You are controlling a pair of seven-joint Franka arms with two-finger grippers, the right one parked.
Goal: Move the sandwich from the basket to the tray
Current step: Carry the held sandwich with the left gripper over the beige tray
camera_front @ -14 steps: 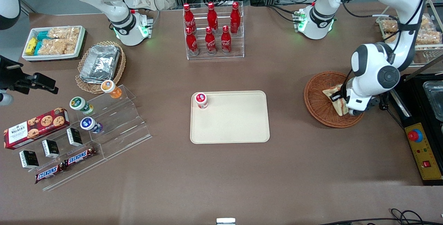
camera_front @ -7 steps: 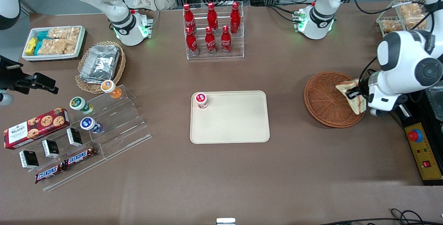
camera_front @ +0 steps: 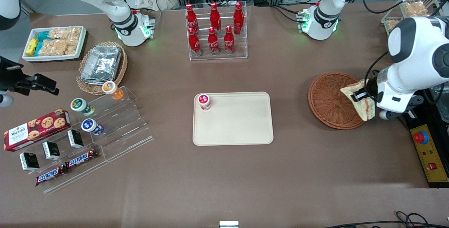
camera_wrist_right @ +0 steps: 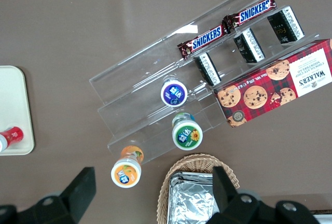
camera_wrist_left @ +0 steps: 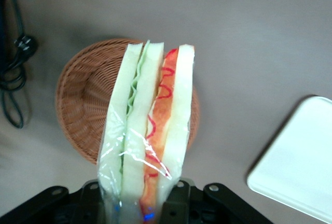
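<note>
My left gripper [camera_front: 361, 96] is shut on the sandwich [camera_front: 358, 100], a wrapped wedge of pale bread with red and green filling, and holds it up in the air above the basket's edge toward the working arm's end. In the left wrist view the sandwich [camera_wrist_left: 148, 130] stands clamped between the gripper [camera_wrist_left: 140, 203] fingers, with the reddish-brown wicker basket [camera_wrist_left: 83, 105] below it. The basket [camera_front: 328, 100] looks empty. The cream-beige tray [camera_front: 238, 126] lies at the table's middle and also shows in the left wrist view [camera_wrist_left: 298, 167].
A small red-capped jar [camera_front: 204, 101] stands on the tray's corner. A rack of red bottles [camera_front: 214, 31] stands farther from the front camera. A black control box with a red button [camera_front: 426, 149] lies at the working arm's end. Snack displays lie toward the parked arm's end.
My left gripper has risen with the sandwich in it, lifting it out of the basket and shifting it toward the working arm's end of the table.
</note>
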